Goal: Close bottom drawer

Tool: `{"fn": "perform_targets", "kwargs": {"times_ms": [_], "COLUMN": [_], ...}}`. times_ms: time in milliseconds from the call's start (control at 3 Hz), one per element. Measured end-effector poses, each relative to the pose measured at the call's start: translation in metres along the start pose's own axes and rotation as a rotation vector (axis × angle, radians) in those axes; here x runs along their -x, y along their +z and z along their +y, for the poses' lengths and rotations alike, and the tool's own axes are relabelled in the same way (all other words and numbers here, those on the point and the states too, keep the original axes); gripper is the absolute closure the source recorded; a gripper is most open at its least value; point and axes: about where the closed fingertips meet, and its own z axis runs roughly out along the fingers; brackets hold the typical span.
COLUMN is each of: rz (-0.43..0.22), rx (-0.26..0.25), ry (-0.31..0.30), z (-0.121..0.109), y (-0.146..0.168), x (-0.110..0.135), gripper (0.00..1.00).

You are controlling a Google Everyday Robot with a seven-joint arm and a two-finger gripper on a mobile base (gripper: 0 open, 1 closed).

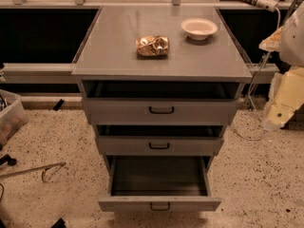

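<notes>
My claw (277, 119) hangs far right, well apart from the pulled-out bottom drawer (128, 204); how open it is, I cannot tell. I should push squarely at the handle (160, 206).

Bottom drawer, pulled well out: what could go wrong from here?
The gripper sits at the right edge, well away from the bottom drawer; sweeping in, it might clip the corner of the open top drawer. The middle drawer stands ajar just above, so a push placed high could shut that one instead.
</notes>
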Motion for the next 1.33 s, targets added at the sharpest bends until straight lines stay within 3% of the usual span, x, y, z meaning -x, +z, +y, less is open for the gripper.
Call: {"fn": "perform_targets", "kwargs": {"times_ms": [333,667,1333], "rz": [0.0,-0.027,-0.158], "rx": [0.0,0.021,0.071], "ry": [0.0,0.02,0.059], "z": [0.0,0.014,0.081], "y": [0.0,0.022,0.121], "x": [0.0,-0.003,0.008], "gripper": [0.0,0.0,0.0]}}
